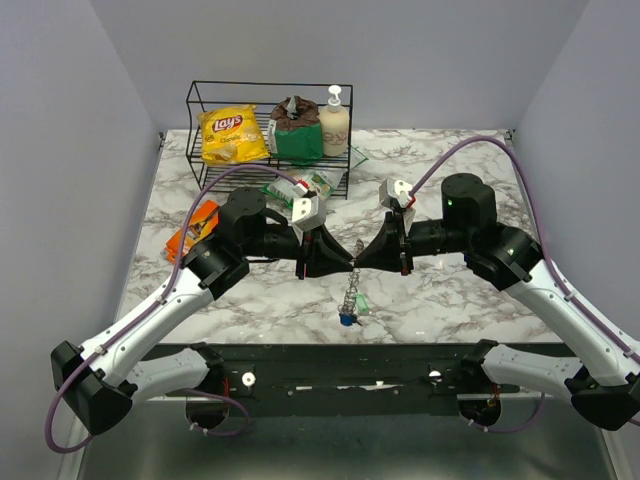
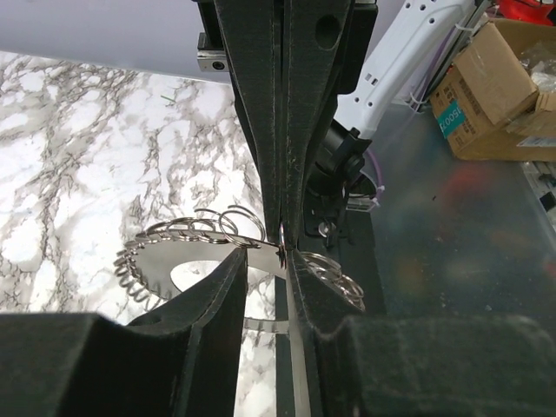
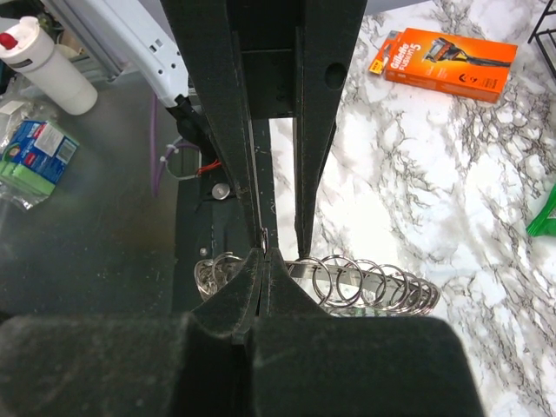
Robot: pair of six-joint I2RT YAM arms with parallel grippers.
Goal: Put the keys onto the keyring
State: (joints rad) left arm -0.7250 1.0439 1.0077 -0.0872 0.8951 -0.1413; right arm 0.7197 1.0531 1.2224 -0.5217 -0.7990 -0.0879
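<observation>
A coil of metal rings, the keyring (image 1: 351, 288), hangs between my two grippers above the marble table. Small keys (image 1: 348, 319) with blue and green heads dangle at its lower end. My right gripper (image 1: 363, 262) is shut on one ring at the top of the coil; in the right wrist view its tips (image 3: 263, 259) pinch that ring, with the coil (image 3: 373, 280) running off to the right. My left gripper (image 1: 344, 263) faces it tip to tip. Its jaws (image 2: 265, 265) stand apart, with the pinched ring against the right finger (image 2: 304, 278) and the coil (image 2: 187, 233) curving left.
A black wire rack (image 1: 196, 100) at the back holds a yellow Lay's bag (image 1: 232, 136), a green packet (image 1: 298, 140) and a soap bottle (image 1: 334, 120). An orange razor box (image 1: 192, 230) lies left, and a small green-white packet (image 1: 300, 187) lies behind the left arm.
</observation>
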